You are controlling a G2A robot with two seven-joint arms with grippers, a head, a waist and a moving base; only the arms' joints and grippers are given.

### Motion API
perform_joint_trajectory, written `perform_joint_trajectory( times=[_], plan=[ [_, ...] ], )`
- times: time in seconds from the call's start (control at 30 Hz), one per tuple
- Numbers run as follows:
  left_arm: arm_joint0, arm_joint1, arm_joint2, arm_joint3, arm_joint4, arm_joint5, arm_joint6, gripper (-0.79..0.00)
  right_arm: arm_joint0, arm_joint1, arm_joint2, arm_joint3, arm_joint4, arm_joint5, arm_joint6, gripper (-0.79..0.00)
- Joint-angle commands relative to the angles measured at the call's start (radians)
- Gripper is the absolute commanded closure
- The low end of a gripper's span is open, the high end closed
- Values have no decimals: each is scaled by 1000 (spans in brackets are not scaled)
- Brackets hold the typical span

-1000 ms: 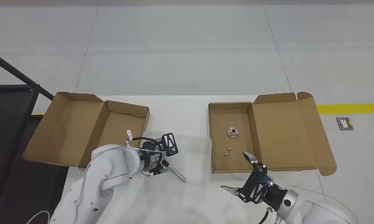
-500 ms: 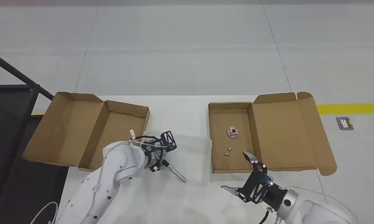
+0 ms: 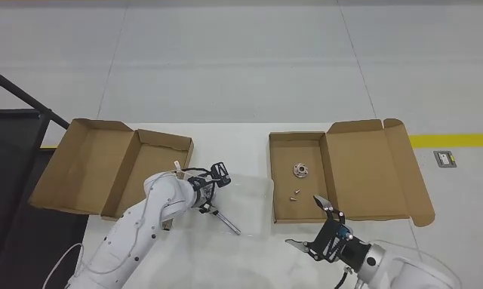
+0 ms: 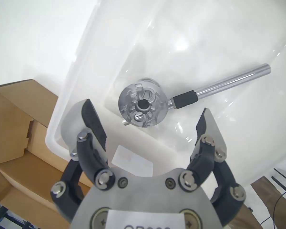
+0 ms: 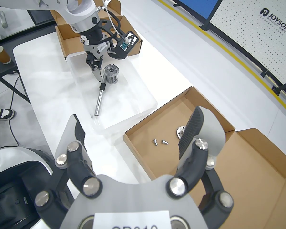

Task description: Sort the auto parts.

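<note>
White desk [image 3: 226, 262], pale hall floor with yellow lines beyond. On the desk, a clear plastic tray [image 3: 253, 195] set between a left brown cardboard box [image 3: 155, 164] and a right brown cardboard box [image 3: 298, 149], the latter holding a flanged metal disc [image 3: 300, 169] and two small bolts [image 3: 296, 195].

Inside the tray, at the end nearest the left box: a round grey metal hub [image 4: 143, 106] with a toothed face, bore pointing up, and a polished chrome rod [image 4: 228, 79] with a black collar. Left pincer [image 4: 146, 109] directly over the hub, fingers spread wide to either side, gripping nothing. Hub centred in the gap, untouched.

Rod's long axis slanting away from the hub toward the near edge of the desk, collar end right against the hub's side. Hard to say whether merely butting it or passing beneath; a thin pin at the hub's opposite side suggests the latter.

Right pincer [image 5: 135, 114] likewise spread open and bare, near the right box's near corner, well apart from the tray's parts — left arm far the nearer.

Likely next: a straight drop and a squeeze across the hub's round wall. One finger bound to land close beside the black collar, so some risk of nudging or dragging the rod along.
</note>
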Motion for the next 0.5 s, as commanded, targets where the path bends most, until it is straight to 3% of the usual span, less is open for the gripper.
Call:
perform_joint_trajectory(
  times=[0.0, 0.13, 0.17, 0.3, 0.47],
  plan=[
    [-11, -4, 10, 18, -2, -3, 3, -782, 0, 0, 0, 0, 0, 0, 0, -785],
    [-22, -10, 24, 49, 8, -2, 25, -727, 0, 0, 0, 0, 0, 0, 0, -785],
    [-25, -11, 26, 58, 10, -2, 31, -668, 0, 0, 0, 0, 0, 0, 0, -785],
    [-33, -16, 34, 85, 15, -4, 52, -557, 0, 0, 0, 0, 0, 0, 0, -785],
    [-43, -21, 44, 104, 25, 2, 71, -511, 0, 0, 0, 0, 0, 0, 0, -785]
  ],
)
